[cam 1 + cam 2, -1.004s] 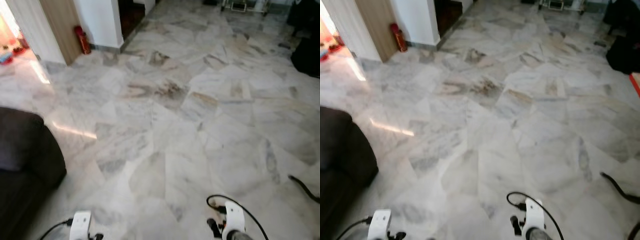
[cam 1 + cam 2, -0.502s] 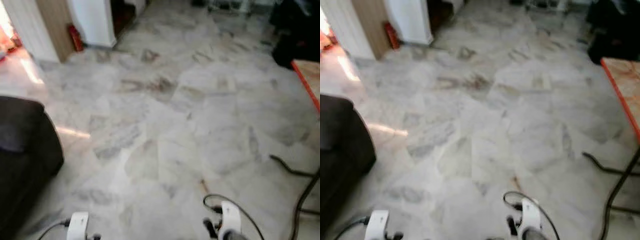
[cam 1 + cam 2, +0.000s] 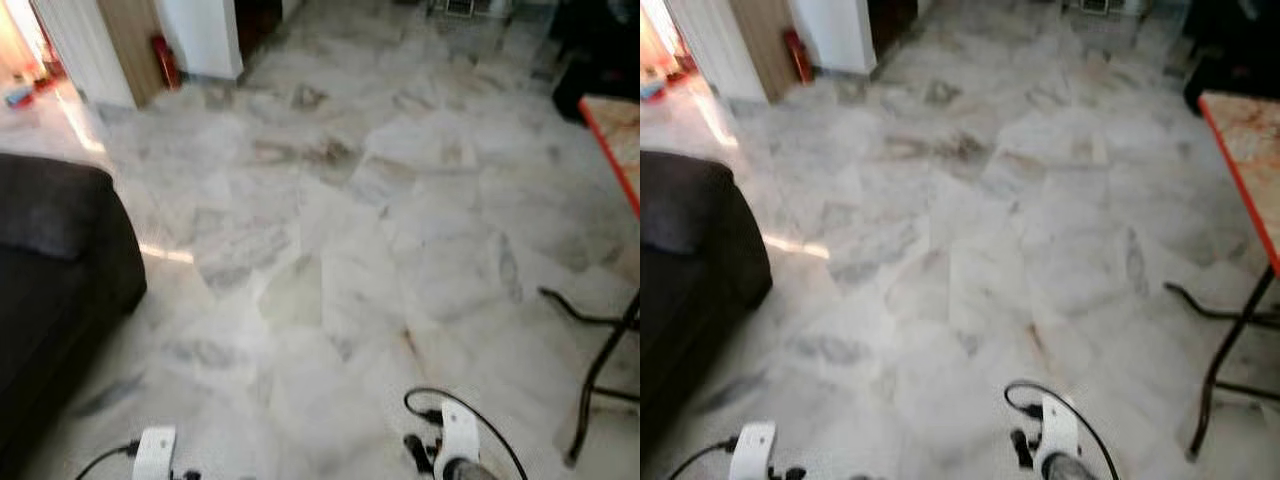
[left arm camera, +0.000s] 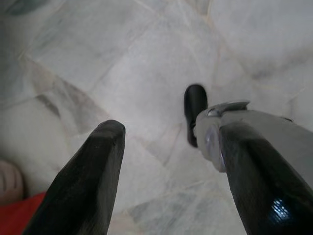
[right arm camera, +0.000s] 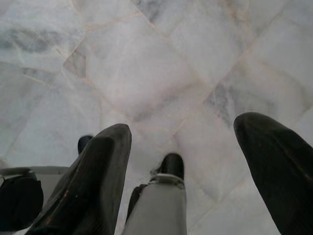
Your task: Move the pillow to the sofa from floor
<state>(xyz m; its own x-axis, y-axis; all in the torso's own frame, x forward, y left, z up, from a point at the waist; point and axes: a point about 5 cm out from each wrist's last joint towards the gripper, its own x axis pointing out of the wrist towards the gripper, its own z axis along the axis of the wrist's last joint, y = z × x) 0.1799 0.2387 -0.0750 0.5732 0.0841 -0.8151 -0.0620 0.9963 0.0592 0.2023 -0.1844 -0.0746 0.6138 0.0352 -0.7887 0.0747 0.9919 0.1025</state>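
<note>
Searching marble floor (image 3: pixel 330 200) beside the dark sofa (image 3: pixel 50 260); both claws, left claw (image 4: pixel 166 161) and right claw (image 5: pixel 183 161), hang open, empty; you should scan slowly for the pillow.

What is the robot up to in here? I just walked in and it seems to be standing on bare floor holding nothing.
Nothing is being handled right now. The robot stands on the marble floor with both arms hanging low. The left gripper and the right gripper are both open and empty, pointing down at the tiles. A dark sofa sits to its left, and a table with an orange edge is on its right.
</note>
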